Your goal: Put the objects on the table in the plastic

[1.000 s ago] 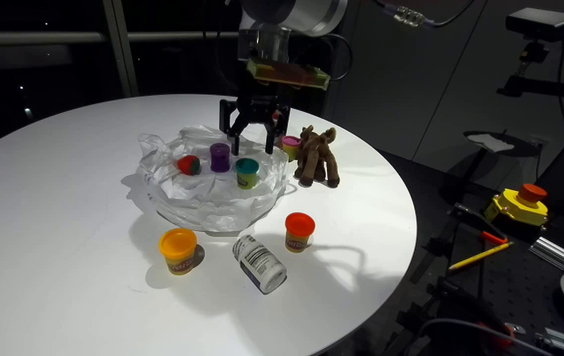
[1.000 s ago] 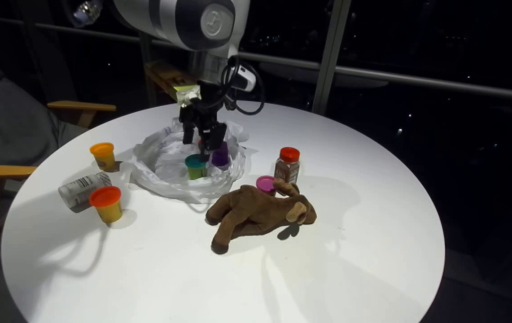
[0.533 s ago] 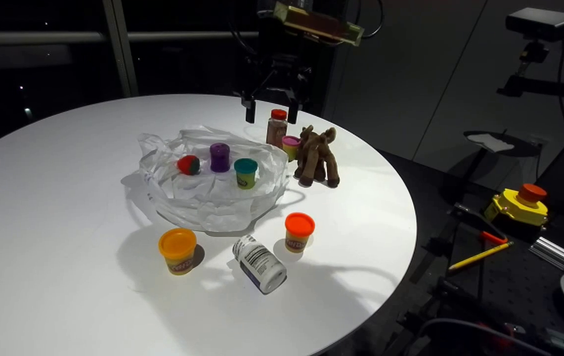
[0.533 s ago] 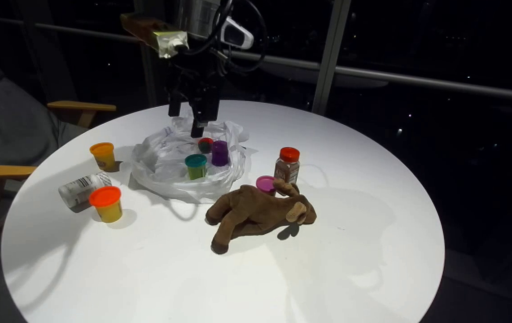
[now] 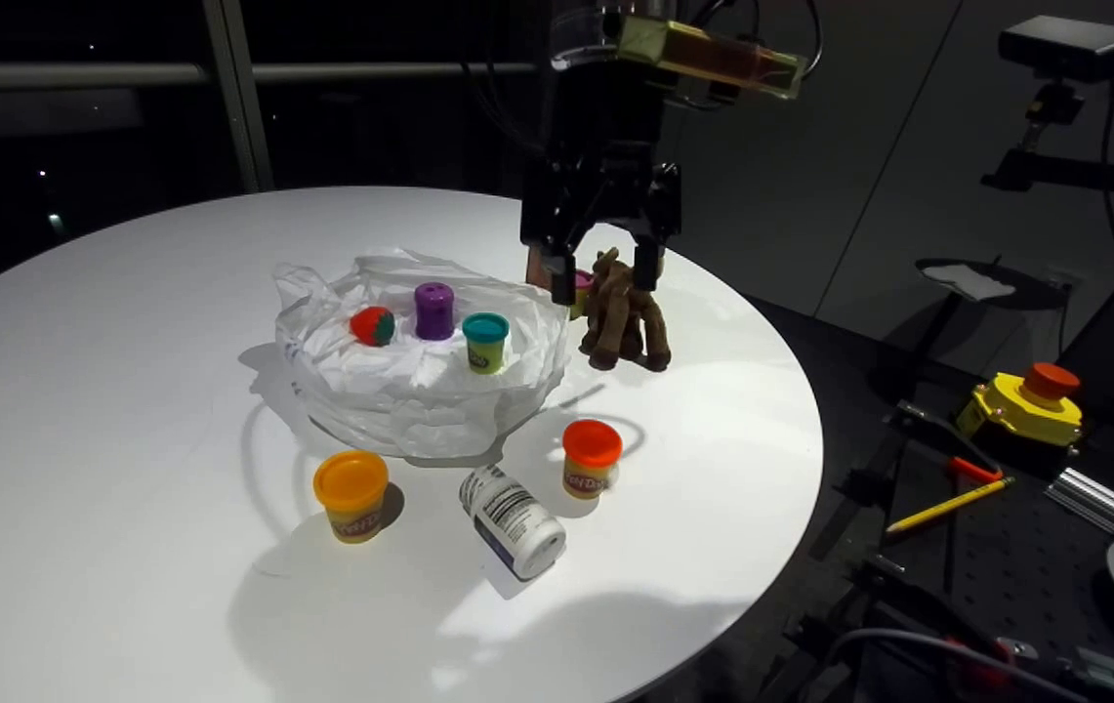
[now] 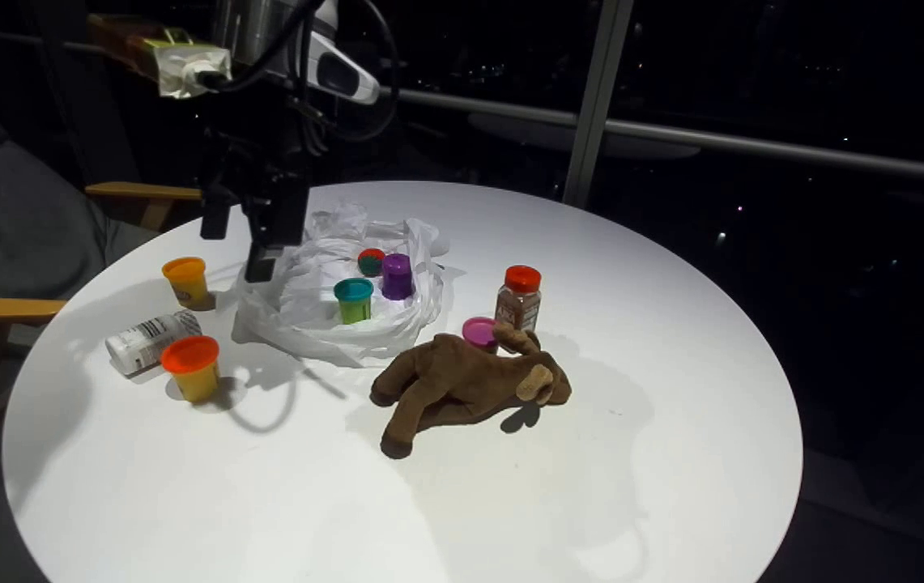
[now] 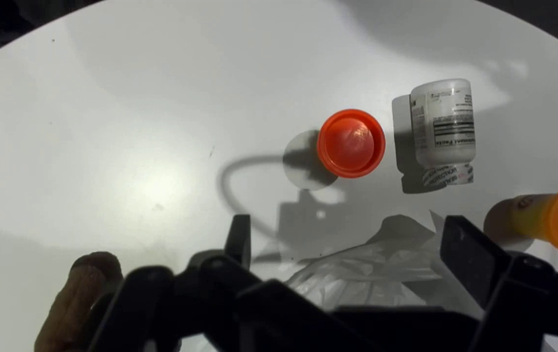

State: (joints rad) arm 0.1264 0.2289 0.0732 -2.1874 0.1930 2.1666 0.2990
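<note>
Plastic on bench contains strawberry, purple container, teal-lidded tub. Outstanding, outside it: orange-lidded tub, red-lidded tub, pink-lidded tub, white bottle on its side, red-capped jar, plush animal. Pincer spread wide, nothing held. Estimate: about one third complete.

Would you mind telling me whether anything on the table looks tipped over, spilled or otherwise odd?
The white bottle lies on its side between the red-lidded tub and the orange-lidded tub, which looks odd because both of those stand upright. No spill shows around it.
</note>
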